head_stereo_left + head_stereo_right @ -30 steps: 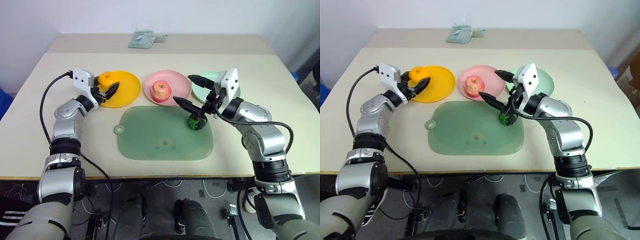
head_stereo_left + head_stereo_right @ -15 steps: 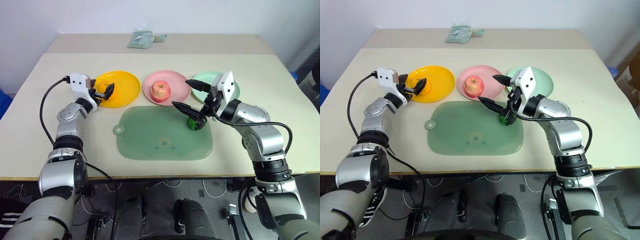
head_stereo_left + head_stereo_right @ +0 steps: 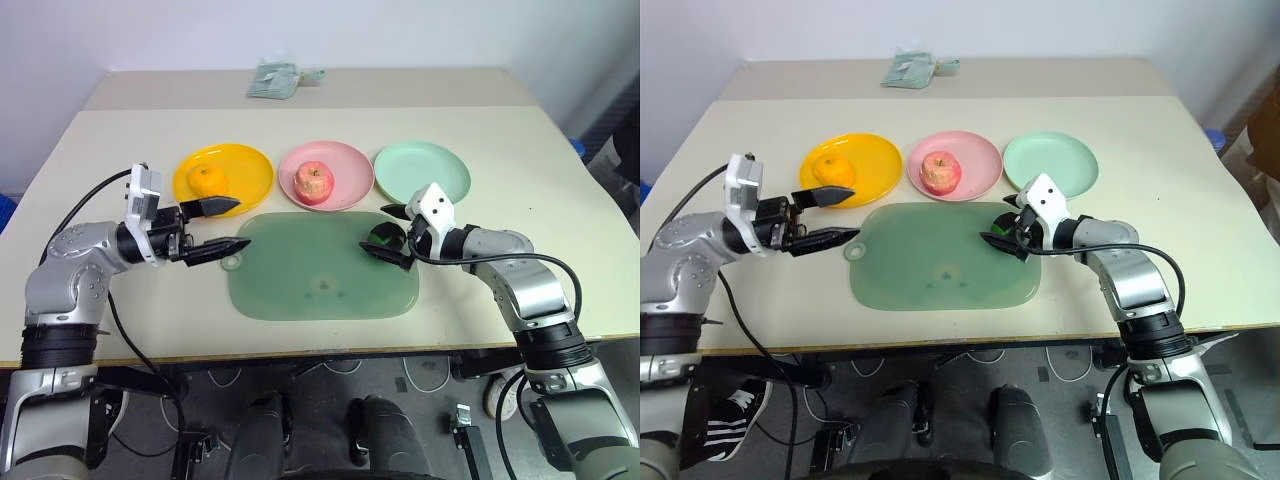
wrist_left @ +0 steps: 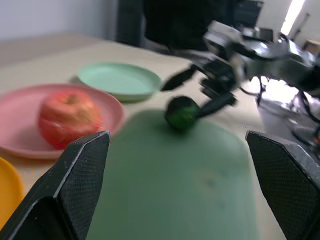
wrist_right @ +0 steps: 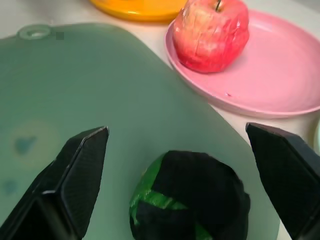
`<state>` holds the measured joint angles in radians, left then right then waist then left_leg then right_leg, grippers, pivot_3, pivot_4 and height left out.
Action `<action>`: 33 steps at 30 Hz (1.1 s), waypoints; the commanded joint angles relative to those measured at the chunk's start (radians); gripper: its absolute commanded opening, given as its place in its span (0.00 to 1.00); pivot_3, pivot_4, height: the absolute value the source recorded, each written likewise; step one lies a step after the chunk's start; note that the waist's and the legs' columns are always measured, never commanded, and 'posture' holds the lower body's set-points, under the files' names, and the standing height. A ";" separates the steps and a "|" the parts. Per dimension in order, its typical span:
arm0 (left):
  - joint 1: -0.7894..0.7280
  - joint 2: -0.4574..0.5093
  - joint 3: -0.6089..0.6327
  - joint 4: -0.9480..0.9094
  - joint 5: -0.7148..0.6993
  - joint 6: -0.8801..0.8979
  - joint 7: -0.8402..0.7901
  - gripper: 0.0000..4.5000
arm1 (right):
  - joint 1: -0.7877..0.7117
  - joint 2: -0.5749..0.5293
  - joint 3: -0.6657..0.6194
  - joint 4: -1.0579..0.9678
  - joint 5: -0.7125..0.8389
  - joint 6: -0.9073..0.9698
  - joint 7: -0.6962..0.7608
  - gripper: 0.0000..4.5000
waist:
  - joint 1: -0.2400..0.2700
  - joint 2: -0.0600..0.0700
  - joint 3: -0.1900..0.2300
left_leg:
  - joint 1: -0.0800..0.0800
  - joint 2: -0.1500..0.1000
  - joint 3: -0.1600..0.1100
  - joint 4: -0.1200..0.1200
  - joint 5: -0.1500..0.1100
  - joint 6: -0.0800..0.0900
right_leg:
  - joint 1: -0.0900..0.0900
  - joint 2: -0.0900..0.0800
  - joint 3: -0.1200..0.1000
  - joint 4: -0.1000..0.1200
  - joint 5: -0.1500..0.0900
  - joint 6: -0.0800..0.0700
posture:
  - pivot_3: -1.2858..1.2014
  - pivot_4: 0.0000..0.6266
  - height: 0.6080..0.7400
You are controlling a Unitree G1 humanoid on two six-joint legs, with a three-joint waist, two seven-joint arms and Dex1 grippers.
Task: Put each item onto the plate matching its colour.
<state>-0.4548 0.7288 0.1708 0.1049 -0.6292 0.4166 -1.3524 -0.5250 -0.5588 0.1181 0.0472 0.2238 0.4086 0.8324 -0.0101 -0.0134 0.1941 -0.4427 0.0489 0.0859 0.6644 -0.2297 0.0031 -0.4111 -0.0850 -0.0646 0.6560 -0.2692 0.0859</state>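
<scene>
From the head camera I see little of the dark green fruit: my right gripper straddles it and its black fingers cover much of it. My right wrist camera shows it better, a glossy, dark, rounded thing with bright green streaks, lying between widely spread fingers that do not clamp it. It sits on the translucent green mat, near the corner closest to the pale mint green plate, which holds nothing.

My right forearm reaches in low over the table, the gripper pointing toward the mat's middle. My left arm is bent at the table's left side, its gripper level and pointing to the right, fingers spread apart and empty, just beside the mat's small round tab.

The orange mandarin rests on the yellow plate, the pink-red apple on the pink plate. All three plates are smooth, round and shallow. A crumpled pale green cloth bundle lies at the far edge.
</scene>
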 commanded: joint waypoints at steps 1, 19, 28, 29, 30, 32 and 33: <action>0.016 0.002 0.008 -0.077 -0.032 0.026 0.010 0.99 | -0.016 -0.021 0.016 0.019 -0.039 -0.012 0.011 1.00 | 0.000 0.000 0.000 | 0.000 0.000 0.000 0.000 0.000 0.000 | 0.000 0.000 0.000 0.000 0.000 0.000 | 0.52 0.24 1.00; -0.017 -0.054 0.017 -0.070 -0.019 -0.005 0.090 1.00 | -0.051 0.035 -0.075 0.021 0.004 -0.012 -0.047 0.82 | -0.001 0.000 0.000 | 0.000 0.000 0.000 0.000 0.000 0.000 | 0.000 0.000 0.000 0.000 0.000 0.000 | 0.52 0.24 1.00; -0.030 -0.100 0.005 -0.044 0.015 -0.055 0.147 1.00 | -0.274 0.101 -0.216 0.362 -0.072 -0.172 -0.354 0.82 | 0.000 0.000 0.000 | 0.000 0.000 0.001 -0.001 0.000 -0.001 | -0.001 0.000 0.000 -0.001 0.000 0.000 | 0.52 0.24 1.00; -0.028 -0.100 0.006 -0.049 0.016 -0.055 0.148 1.00 | -0.291 0.103 -0.225 0.394 -0.074 -0.183 -0.370 0.82 | -0.002 0.000 0.000 | -0.001 0.000 0.002 -0.002 0.001 -0.001 | -0.001 0.000 0.000 -0.002 0.000 0.000 | 0.52 0.24 1.00; -0.027 -0.102 0.009 -0.052 0.017 -0.057 0.154 1.00 | -0.309 0.102 -0.230 0.430 -0.083 -0.204 -0.391 0.82 | -0.004 0.000 0.000 | -0.001 0.000 0.002 -0.002 0.001 -0.002 | -0.001 0.000 0.001 -0.002 0.000 0.000 | 0.52 0.24 1.00; -0.024 -0.104 0.013 -0.051 0.028 -0.068 0.172 1.00 | -0.333 0.098 -0.225 0.494 -0.109 -0.248 -0.421 0.82 | -0.005 0.000 0.000 | -0.001 0.000 0.003 -0.002 0.001 -0.001 | -0.001 0.000 0.001 -0.002 0.000 0.000 | 0.52 0.24 1.00; -0.022 -0.104 0.015 -0.051 0.036 -0.074 0.186 1.00 | -0.342 0.095 -0.213 0.529 -0.130 -0.268 -0.434 0.82 | -0.005 0.000 0.000 | -0.001 0.000 0.003 -0.002 0.001 -0.001 | -0.001 0.000 0.001 -0.002 0.000 0.000 | 0.52 0.24 1.00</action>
<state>-0.4774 0.6223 0.1714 0.0788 -0.6024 0.3663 -1.1850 -0.8241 -0.4525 -0.0862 0.5529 0.1211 0.1930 0.4258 -0.0150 -0.0133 0.1942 -0.4433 0.0487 0.0889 0.6628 -0.2293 0.0026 -0.4125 -0.0849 -0.0633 0.6544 -0.2692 0.0860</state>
